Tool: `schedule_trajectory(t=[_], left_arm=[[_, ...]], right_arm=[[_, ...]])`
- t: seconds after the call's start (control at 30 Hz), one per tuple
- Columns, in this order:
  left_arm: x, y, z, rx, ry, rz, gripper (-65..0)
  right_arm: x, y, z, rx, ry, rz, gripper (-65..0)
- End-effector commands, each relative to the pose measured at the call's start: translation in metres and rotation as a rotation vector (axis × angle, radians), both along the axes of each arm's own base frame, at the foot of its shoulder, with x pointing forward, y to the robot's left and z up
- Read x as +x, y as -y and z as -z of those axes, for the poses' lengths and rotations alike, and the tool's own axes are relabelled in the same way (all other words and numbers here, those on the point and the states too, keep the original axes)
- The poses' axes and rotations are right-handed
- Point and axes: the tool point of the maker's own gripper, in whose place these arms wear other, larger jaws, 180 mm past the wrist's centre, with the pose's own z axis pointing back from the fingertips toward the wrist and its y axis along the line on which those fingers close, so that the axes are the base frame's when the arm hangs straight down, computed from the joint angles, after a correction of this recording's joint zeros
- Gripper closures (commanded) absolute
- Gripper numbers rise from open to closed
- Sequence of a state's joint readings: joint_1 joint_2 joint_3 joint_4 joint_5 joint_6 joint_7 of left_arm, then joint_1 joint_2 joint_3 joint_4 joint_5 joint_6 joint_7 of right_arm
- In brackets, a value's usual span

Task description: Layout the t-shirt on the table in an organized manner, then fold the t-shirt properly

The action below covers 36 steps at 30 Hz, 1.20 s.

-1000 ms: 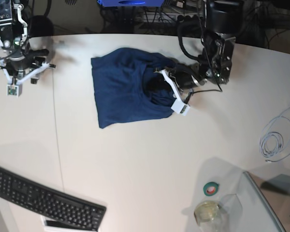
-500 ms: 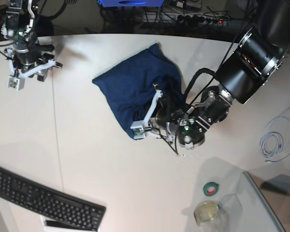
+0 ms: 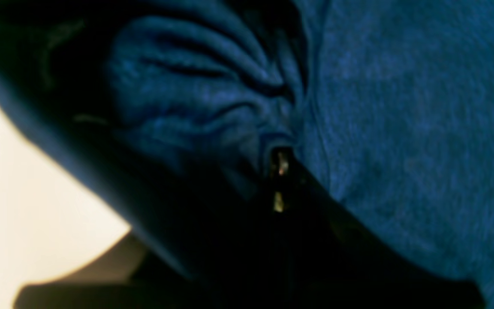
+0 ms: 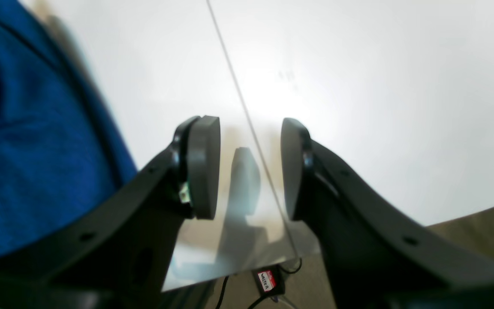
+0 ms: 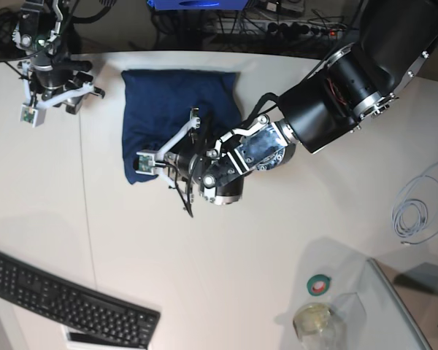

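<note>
The dark navy t-shirt point(image 5: 171, 102) lies bunched on the white table point(image 5: 277, 233), toward the far left. My left gripper point(image 5: 177, 164) reaches across from the right and sits at the shirt's near edge. In the left wrist view it point(image 3: 279, 180) is shut on gathered folds of the t-shirt point(image 3: 401, 128), which fills the frame. My right gripper point(image 5: 55, 98) hovers by the table's far left corner, apart from the shirt. In the right wrist view it point(image 4: 249, 171) stands open and empty over the seam line, with the t-shirt point(image 4: 24, 150) off to its left.
A black keyboard point(image 5: 66, 306) lies at the near left. A green tape roll point(image 5: 319, 284) and a glass jar point(image 5: 314, 321) sit at the near right beside a clear tray point(image 5: 401, 313). A coiled white cable point(image 5: 416, 211) lies at the right edge.
My left arm has swung leftward across the table, dragging the shirt with it; the shirt now sits further left. My right arm moved slightly right along the far edge.
</note>
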State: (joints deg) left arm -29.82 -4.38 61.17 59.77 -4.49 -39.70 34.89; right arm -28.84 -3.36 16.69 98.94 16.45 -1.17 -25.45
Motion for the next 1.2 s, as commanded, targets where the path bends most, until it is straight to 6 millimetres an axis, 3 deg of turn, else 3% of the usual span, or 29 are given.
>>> schedule_trajectory(t=[0.0,0.27,0.3,0.43,0.63,0.67,0.77,0.9,1.03,1.17], left_arm=[[0.012,0.008,-0.011,-0.020,0.031,0.011,0.0],[0.016,0.019,-0.016,-0.030,0.040,0.019,0.0],[0.016,0.019,-0.016,-0.031,0.041,0.019,0.0],[0.015,0.019,-0.016,-0.030,0.043,0.023,0.0],[0.022,0.019,-0.020,-0.027,0.059,0.025,0.0],[0.024,0.019,-0.021,-0.028,0.063,0.024,-3.1],[0.030,0.019,-0.026,-0.030,0.076,0.022,-22.2],[0.036,0.020,-0.031,-0.029,0.093,0.028,-40.5],[0.043,0.025,-0.041,-0.041,0.120,0.039,-49.5],[0.056,0.036,-0.070,-0.088,0.187,0.065,-50.8]], right_arm=[[0.001,0.001,-0.005,-0.010,0.022,-0.004,-21.6],[-0.003,-0.008,-0.001,0.013,0.012,0.008,-21.2],[-0.003,-0.008,-0.001,0.013,0.012,0.006,-19.5],[-0.003,-0.008,-0.001,0.012,0.012,0.005,-0.6],[-0.005,-0.007,-0.001,0.009,0.007,0.004,-0.8],[-0.005,-0.007,-0.001,0.009,0.007,0.004,-0.8],[-0.005,-0.006,-0.001,0.008,0.007,0.003,-0.8],[-0.004,-0.006,-0.001,0.007,0.009,0.002,-0.8],[-0.003,-0.006,-0.001,0.004,0.009,0.001,-0.8],[-0.003,-0.005,-0.001,0.003,0.009,0.001,-0.8]])
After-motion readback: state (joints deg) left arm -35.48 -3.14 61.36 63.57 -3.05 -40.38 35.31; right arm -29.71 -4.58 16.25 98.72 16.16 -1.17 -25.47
